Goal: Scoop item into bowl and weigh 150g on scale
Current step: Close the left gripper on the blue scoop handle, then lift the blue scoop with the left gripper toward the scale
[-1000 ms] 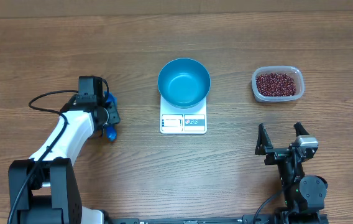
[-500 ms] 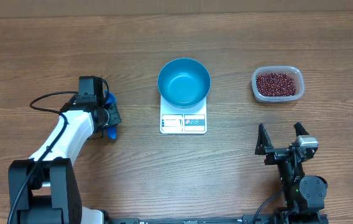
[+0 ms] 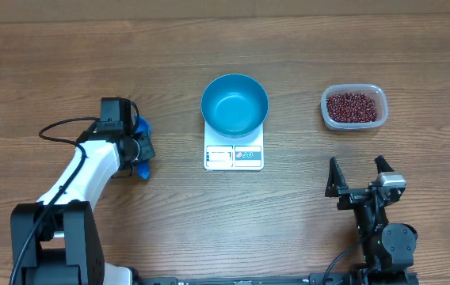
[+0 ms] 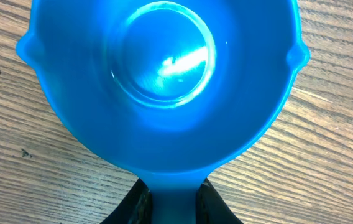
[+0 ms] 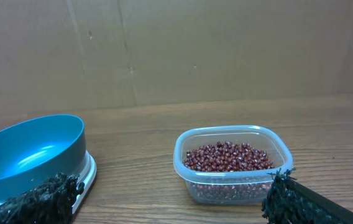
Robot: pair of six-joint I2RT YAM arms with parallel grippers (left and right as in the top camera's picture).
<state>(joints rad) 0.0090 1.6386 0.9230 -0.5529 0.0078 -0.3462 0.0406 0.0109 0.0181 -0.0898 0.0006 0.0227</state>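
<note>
Nearest, the right gripper (image 3: pixel 357 166) hovers over the table (image 3: pixel 233 222) with its jaws spread wide and nothing between them. Further out on the left, the left gripper (image 4: pixel 173 200) has its jaws drawn in on the handle of the blue scoop (image 4: pixel 164 93), seemingly pinching it. The scoop is empty. At centre, the scale (image 3: pixel 234 157) carries the empty bowl (image 3: pixel 234 104). The beans (image 3: pixel 354 106) fill a clear tub (image 3: pixel 325 101) well to the bowl's right.
</note>
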